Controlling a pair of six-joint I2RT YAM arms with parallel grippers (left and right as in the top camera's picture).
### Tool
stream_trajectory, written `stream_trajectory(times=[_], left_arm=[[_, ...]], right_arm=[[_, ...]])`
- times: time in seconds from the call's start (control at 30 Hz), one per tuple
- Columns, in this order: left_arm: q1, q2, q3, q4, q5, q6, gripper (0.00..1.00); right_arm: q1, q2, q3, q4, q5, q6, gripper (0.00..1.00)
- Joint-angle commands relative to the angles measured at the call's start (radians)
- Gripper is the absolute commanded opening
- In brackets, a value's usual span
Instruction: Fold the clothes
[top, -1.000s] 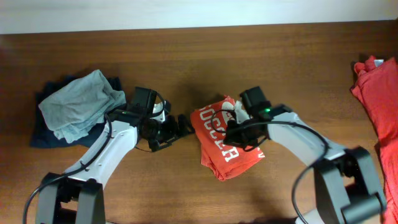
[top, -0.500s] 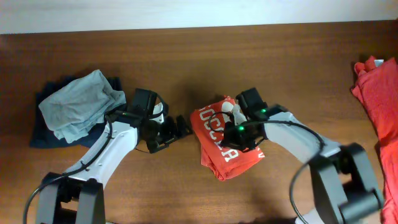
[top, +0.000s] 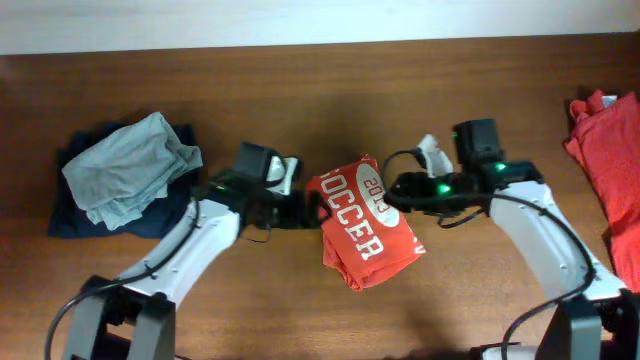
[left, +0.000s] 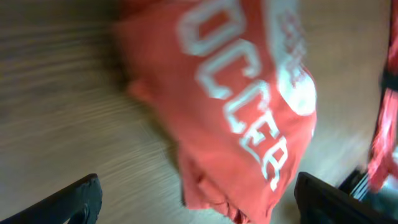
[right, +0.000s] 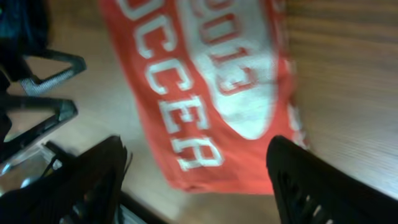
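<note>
While both arms flank it, the shirt (top: 362, 222) lies folded at mid-table (top: 300, 90), print up. Its long axis runs from far edge to near edge, skewed a little toward the near-right corner. Left gripper (top: 308, 212) sits just beside its left edge, jaws spread wide, empty. Right gripper (top: 396, 188) hangs at the fold's far-right corner, fingers apart, gripping nothing. Second shirt (top: 605, 150) is heaped at the right edge, nearer the right arm. Grey-and-navy pile (top: 125, 175) is near the left edge. Judgement: the next reach likely goes to this same shirt.
</note>
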Motion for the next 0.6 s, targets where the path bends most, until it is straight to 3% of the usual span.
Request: stream_trajectory(times=[0.0,0.1,0.23,0.3,0.37,0.43,0.57], left_arm=[[-0.048,-0.009,-0.008,0.011,-0.043,0.155,0.98],[-0.04,-0.009,-0.005,0.047,-0.088,0.156,0.98],[-0.007,-0.009,0.016,0.15,-0.087,0.237,0.98],[0.002,-0.009,0.018,0.235,-0.087,0.292,0.92],[0.001,-0.003,0.018,0.32,-0.094,0.327,0.79],[0.001,0.024,0.018,0.361,-0.105,0.327,0.72],[0.001,0.093,0.018,0.391,-0.143,0.331,0.68]], right_arm=[[-0.067,0.035,0.01,-0.045,-0.056,-0.093,0.68],[-0.092,0.035,0.01,-0.123,-0.073,-0.094,0.57],[-0.087,0.035,0.01,-0.215,-0.066,-0.027,0.31],[-0.074,0.035,0.008,-0.238,-0.043,0.052,0.22],[-0.051,0.035,0.003,-0.241,0.002,0.158,0.06],[-0.016,0.035,-0.004,-0.229,0.034,0.232,0.04],[0.057,0.036,-0.007,-0.199,0.034,0.245,0.04]])
